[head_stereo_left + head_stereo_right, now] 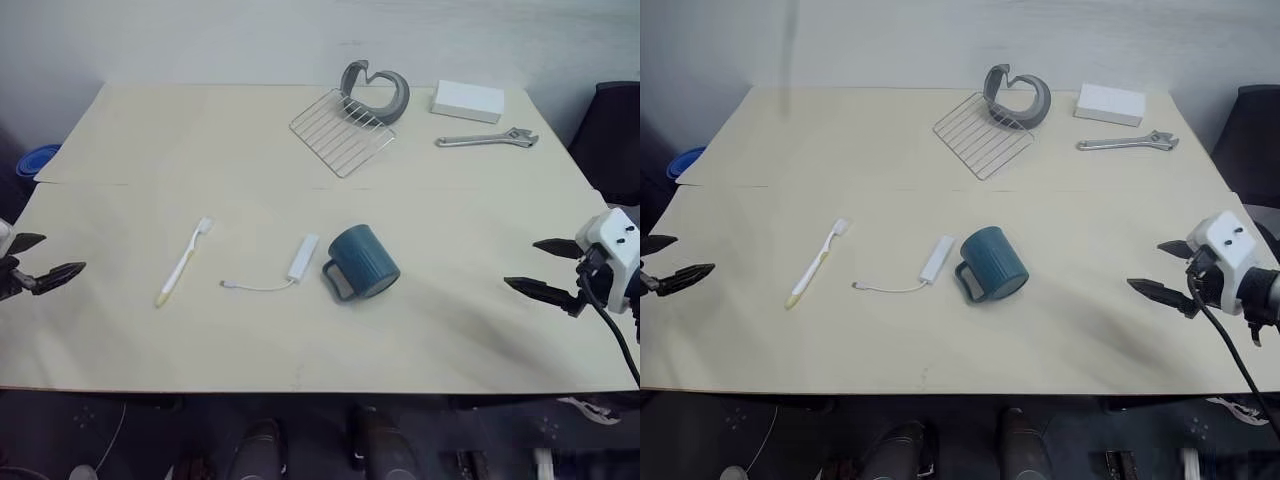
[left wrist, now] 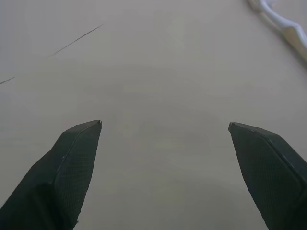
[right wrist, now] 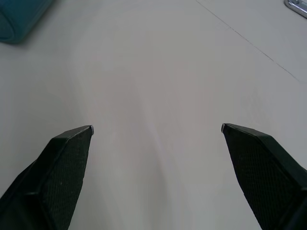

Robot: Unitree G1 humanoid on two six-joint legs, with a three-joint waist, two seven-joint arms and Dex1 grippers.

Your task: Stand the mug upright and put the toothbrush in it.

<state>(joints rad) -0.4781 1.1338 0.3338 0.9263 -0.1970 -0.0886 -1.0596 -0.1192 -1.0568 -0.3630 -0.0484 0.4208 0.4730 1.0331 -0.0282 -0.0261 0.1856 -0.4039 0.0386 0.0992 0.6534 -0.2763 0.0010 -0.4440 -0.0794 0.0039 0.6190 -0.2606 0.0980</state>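
From the left eye view, the mug (image 1: 364, 262) lies on its side near the middle of the tabletop (image 1: 150, 140), handle toward the left. Just beside it lies a white adapter (image 1: 303, 257) with a thin cable. The toothbrush (image 1: 185, 261) lies flat further left, well apart from the mug. At the far edge sit a wire rack (image 1: 341, 131), a grey curved object (image 1: 378, 92) resting partly on the rack, a white box (image 1: 467, 100) and a wrench (image 1: 487, 139).

The left tool (image 1: 38, 258) is cut off by the frame edge; the right tool (image 1: 541, 268) hovers at the right side.

In the left wrist view, the left tool's fingers (image 2: 62, 172) stand wide apart over bare tabletop, with the toothbrush cropped at a corner.

In the right wrist view, the right tool's fingers (image 3: 57, 172) are wide apart, gripping nothing; only a sliver of the mug shows.
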